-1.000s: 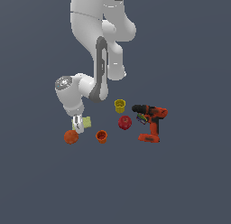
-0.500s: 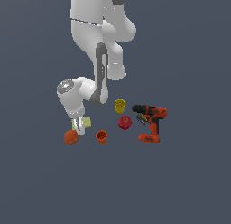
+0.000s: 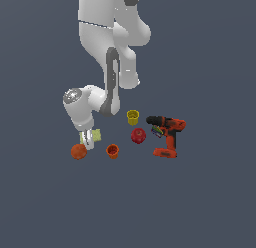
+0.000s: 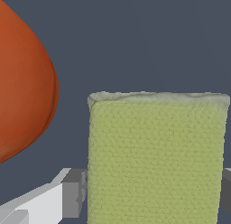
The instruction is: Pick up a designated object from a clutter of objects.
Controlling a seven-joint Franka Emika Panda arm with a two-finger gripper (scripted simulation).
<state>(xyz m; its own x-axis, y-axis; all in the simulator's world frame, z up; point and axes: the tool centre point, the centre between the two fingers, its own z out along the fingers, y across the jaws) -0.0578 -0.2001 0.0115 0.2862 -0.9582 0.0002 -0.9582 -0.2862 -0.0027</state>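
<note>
The designated object, a pale yellow-green spongy block, lies at the exterior view's left end of the clutter, on the dark floor. My gripper is down at it. In the wrist view the block fills the space between my fingers, and both grey pads touch its sides, so the gripper is shut on it. The orange ball sits close beside the block and looms large in the wrist view.
An orange cup, a red apple and a yellow cup stand toward the exterior view's right of the block. Farthest right lies the orange-and-black power drill. The arm's white base rises behind the clutter.
The wrist has sunk very slightly toward the block. None of the objects has moved.
</note>
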